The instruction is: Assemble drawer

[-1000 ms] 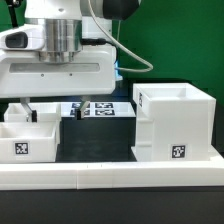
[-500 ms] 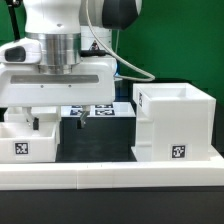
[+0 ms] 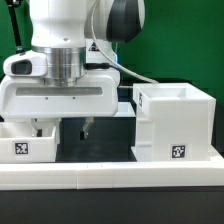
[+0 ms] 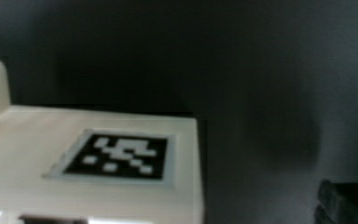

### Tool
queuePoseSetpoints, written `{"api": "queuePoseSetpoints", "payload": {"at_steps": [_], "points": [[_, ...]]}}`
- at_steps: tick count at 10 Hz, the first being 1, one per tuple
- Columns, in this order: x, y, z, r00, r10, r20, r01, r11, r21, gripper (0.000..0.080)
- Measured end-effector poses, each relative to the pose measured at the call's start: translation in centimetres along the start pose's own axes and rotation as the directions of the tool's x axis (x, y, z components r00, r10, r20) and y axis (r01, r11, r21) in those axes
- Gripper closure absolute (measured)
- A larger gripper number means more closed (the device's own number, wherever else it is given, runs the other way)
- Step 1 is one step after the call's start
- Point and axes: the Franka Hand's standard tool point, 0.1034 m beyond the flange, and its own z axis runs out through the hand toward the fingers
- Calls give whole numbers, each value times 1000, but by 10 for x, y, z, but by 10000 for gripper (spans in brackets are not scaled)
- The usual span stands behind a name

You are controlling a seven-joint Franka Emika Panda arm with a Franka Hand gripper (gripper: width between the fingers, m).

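Observation:
The drawer's tall white housing (image 3: 176, 122) stands at the exterior view's right, open at the top, with a tag on its front. A small white tray (image 3: 24, 142) with a front tag sits at the exterior view's left. My gripper (image 3: 62, 128) is open and empty. Its fingers hang on either side of the tray's right wall, one over the tray and one outside it. The wrist view is blurred. It shows a white tagged surface (image 4: 123, 155) close below and one dark fingertip (image 4: 350, 200). The second tray is not clearly in view.
A long low white wall strip (image 3: 110, 172) runs along the front of the black table, just before the tray and the housing. A green backdrop stands behind. The arm's white body hides the marker board.
The gripper has come down toward the tray, its open fingers now at the height of the tray's rim. The arm now hides the marker board, which showed before.

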Motion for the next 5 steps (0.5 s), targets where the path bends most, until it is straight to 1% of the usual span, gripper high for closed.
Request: {"api": "queuePoseSetpoints", "payload": {"at_steps": [2, 4, 5], "points": [[-2, 3, 4, 1000, 4, -7, -4, 1000, -6, 150], [-1, 4, 4, 1000, 4, -16, -4, 1000, -10, 150], [-1, 4, 4, 1000, 4, -16, -4, 1000, -11, 262]]}}
